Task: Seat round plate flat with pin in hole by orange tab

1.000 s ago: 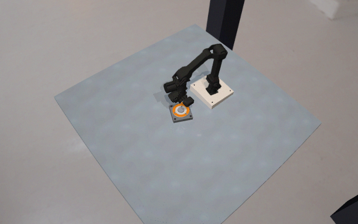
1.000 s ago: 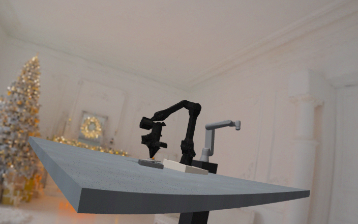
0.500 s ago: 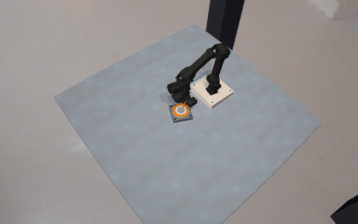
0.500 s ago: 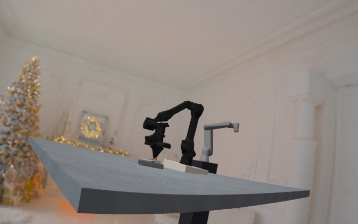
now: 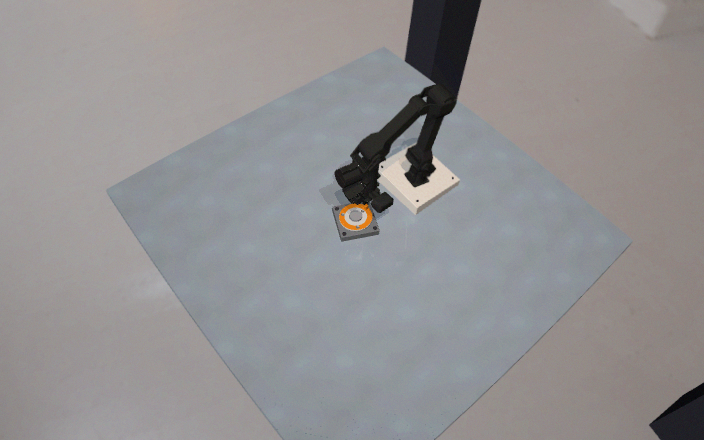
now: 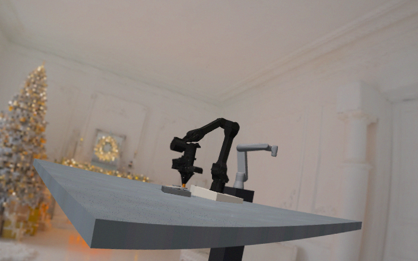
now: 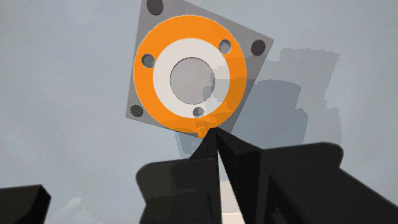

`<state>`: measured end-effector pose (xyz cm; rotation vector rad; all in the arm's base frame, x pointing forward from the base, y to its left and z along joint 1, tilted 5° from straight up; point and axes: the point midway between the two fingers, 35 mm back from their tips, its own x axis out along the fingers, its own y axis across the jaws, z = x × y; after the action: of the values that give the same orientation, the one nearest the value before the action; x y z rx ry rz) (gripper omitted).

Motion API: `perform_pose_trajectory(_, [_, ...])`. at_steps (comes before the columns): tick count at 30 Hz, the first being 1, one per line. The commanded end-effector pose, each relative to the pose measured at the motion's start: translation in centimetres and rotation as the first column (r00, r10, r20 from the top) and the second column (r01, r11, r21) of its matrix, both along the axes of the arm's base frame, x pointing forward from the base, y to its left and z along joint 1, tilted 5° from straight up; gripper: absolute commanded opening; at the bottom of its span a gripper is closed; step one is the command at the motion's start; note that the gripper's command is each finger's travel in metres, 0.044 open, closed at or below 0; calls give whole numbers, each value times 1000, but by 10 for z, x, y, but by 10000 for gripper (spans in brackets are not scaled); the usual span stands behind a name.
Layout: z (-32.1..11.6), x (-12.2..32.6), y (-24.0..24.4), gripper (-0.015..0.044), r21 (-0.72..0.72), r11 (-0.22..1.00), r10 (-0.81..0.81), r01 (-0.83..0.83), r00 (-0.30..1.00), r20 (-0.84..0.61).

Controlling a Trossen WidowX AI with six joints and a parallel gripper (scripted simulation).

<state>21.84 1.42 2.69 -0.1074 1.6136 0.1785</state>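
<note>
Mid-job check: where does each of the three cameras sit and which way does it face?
Top: high above, looking down at the table; whole arm shows.
Exterior: low, off the table's edge, looking across; arm in profile above the base.
Wrist: on the arm, looking down past the shut jaws at the plate and its tab.
All three share the plate and gripper.
</note>
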Motion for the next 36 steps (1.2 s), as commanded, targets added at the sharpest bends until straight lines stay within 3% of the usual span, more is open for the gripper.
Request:
perform_pose_trajectory(1, [1,-3,6,0,9,1000,1,-1,1000,0])
perform_pose_trajectory(29, [4,-5,25,0,10,1000,1,-1,1000,0])
perform_pose_trajectory(36, [28,-3,23,0,10,1000,1,-1,1000,0])
